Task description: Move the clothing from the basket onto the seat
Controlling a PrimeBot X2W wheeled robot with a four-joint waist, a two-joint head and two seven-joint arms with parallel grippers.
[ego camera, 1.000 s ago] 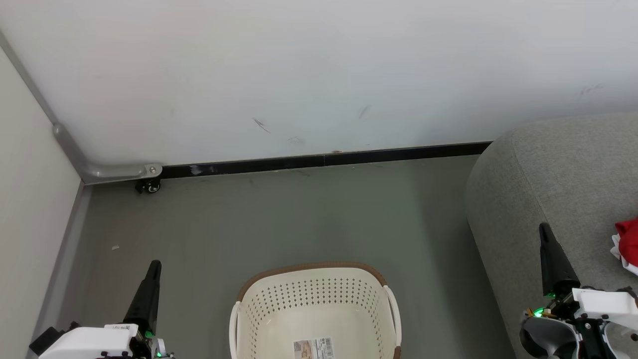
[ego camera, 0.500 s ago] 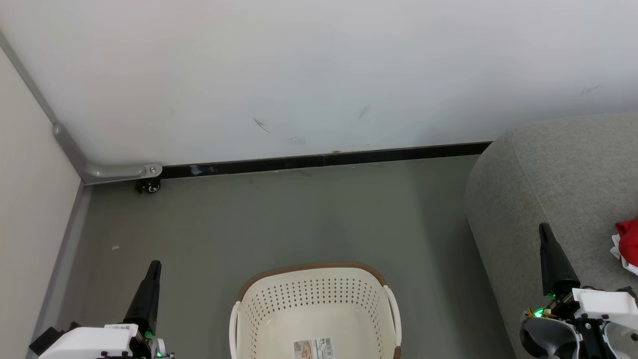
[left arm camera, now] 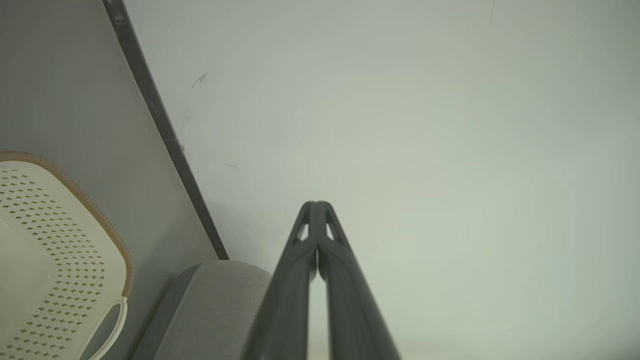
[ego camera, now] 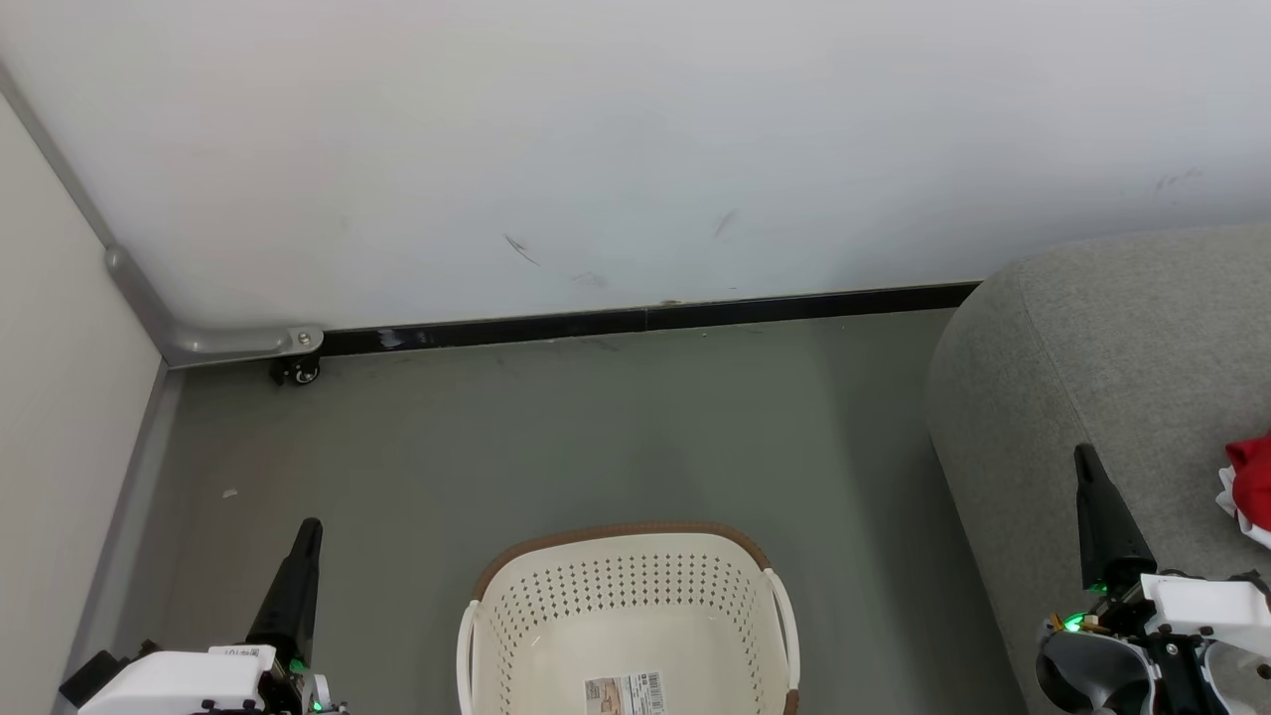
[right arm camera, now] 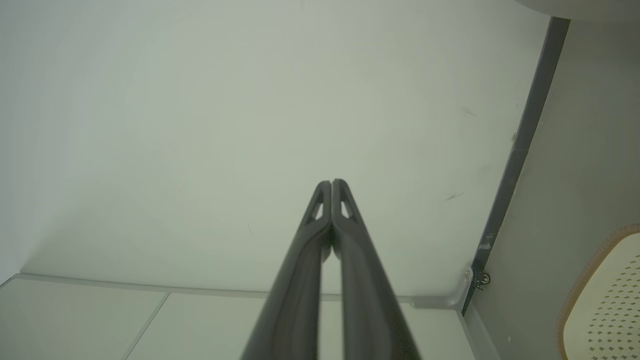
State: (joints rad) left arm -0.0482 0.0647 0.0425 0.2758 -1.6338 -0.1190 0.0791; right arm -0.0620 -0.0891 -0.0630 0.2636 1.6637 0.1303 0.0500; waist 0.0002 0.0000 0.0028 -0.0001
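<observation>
The cream basket (ego camera: pixel 628 596) with its brown rim stands on the floor at the bottom middle of the head view, with just a label showing on its bottom. Red clothing (ego camera: pixel 1249 479) with white trim lies on the grey seat (ego camera: pixel 1112 338) at the right edge. My left gripper (ego camera: pixel 308 528) is shut and holds nothing, left of the basket. Over the seat's near edge, left of the clothing, my right gripper (ego camera: pixel 1084 457) is shut with nothing in it. Both wrist views show the fingertips pressed together: left gripper (left arm camera: pixel 316 205), right gripper (right arm camera: pixel 331 184). The basket (left arm camera: pixel 45 240) and the seat (left arm camera: pixel 215 305) also appear in the left wrist view.
A white wall with a black skirting strip (ego camera: pixel 645 320) runs behind the grey floor (ego camera: pixel 556 437). A pale panel (ego camera: pixel 60 417) closes the left side, with a grey bracket and small caster (ego camera: pixel 296 371) at its foot. The basket's edge (right arm camera: pixel 600 305) shows in the right wrist view.
</observation>
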